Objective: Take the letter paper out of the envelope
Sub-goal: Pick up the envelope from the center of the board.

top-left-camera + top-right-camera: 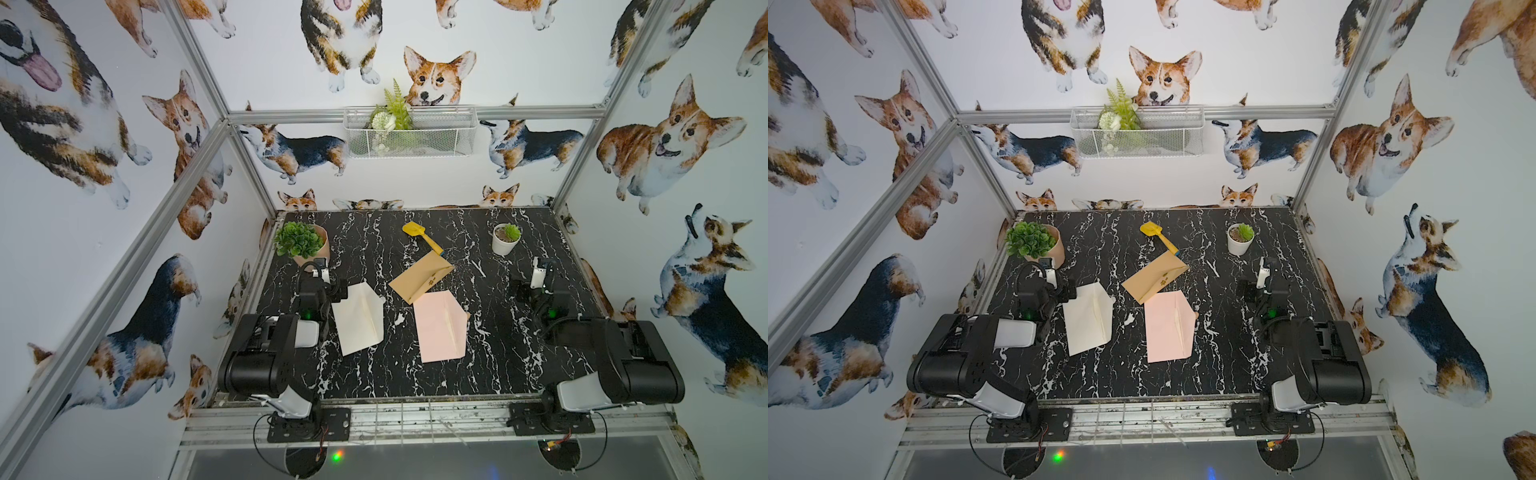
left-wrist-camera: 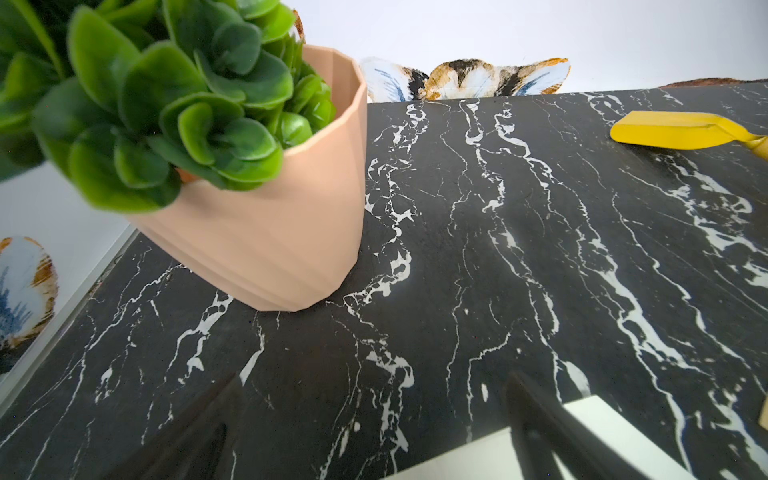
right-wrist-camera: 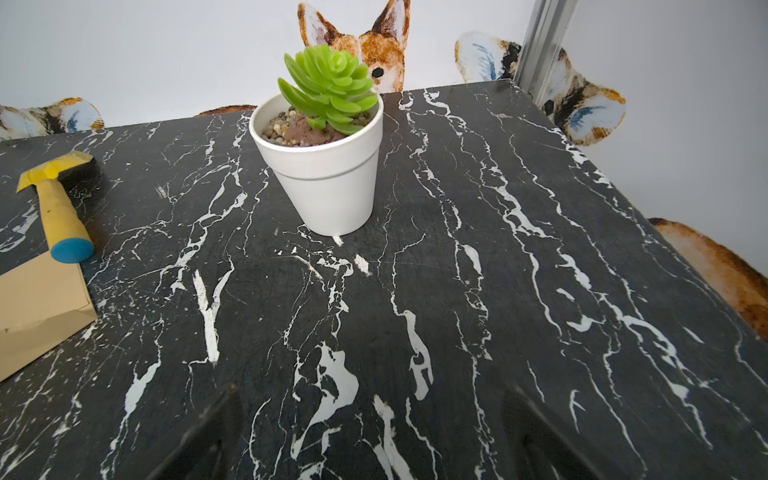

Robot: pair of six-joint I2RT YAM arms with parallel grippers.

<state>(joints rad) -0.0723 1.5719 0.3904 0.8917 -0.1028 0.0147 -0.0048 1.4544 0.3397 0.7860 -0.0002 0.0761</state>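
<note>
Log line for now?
left gripper: open, empty | right gripper: open, empty | cream paper envelope, pink paper envelope, brown paper envelope: on black marble table | letter paper: unseen

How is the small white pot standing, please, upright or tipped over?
Upright: the white pot stands on its base, plant pointing up.

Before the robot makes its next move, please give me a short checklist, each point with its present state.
1. The left gripper is open and empty: ok.
2. The right gripper is open and empty: ok.
3. Envelope holding the letter paper known, among cream envelope, brown envelope, pink envelope: cannot tell.
4. Brown envelope free of neighbours: not ok; the yellow shovel handle and the pink envelope meet its corners.
5. Cream envelope near the left gripper: ok.
</note>
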